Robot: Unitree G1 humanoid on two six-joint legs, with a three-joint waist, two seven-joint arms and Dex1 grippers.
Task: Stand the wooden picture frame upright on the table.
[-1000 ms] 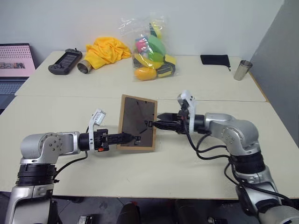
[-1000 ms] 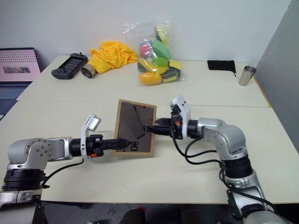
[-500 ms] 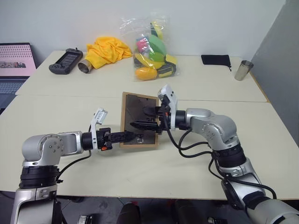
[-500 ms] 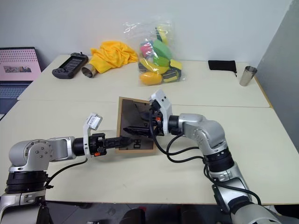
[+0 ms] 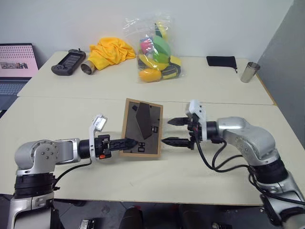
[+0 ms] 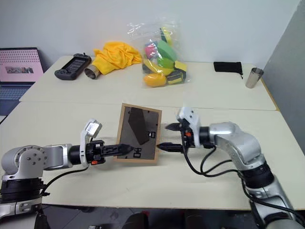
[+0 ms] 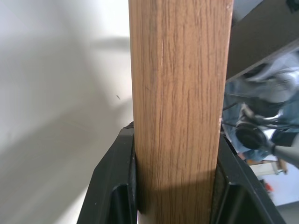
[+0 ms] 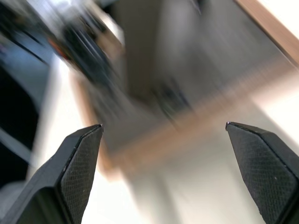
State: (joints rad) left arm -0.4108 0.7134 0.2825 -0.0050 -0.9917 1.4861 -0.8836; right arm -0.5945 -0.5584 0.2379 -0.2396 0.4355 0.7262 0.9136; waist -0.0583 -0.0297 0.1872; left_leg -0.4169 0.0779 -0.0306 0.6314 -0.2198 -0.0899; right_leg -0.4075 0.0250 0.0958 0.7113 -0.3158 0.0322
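The wooden picture frame (image 5: 141, 126) is held tilted in the air over the table (image 5: 143, 186), dark back toward me. Its dark stand (image 5: 141, 119) is swung out from the back. My left gripper (image 5: 131, 142) is shut on the frame's lower left border. In the left wrist view the wood edge (image 7: 180, 93) sits clamped between the black fingers (image 7: 114, 186). My right gripper (image 5: 167, 131) hangs open just right of the frame, touching nothing. The right wrist view shows its fingertips (image 8: 79, 163) spread wide before the blurred frame (image 8: 187, 93).
On the adjoining far table lie a clear bag of coloured toys (image 5: 155, 50), a yellow cloth (image 5: 109, 50), a metal tube (image 5: 86, 68), a game controller (image 5: 66, 63), a black pouch (image 5: 221, 61) and a metal cup (image 5: 248, 71). A laptop (image 5: 16, 62) sits at far left.
My right gripper opened wide, reached onto the frame's back, then drew away to the right. The stand now sticks out from the back. The left gripper kept its hold.
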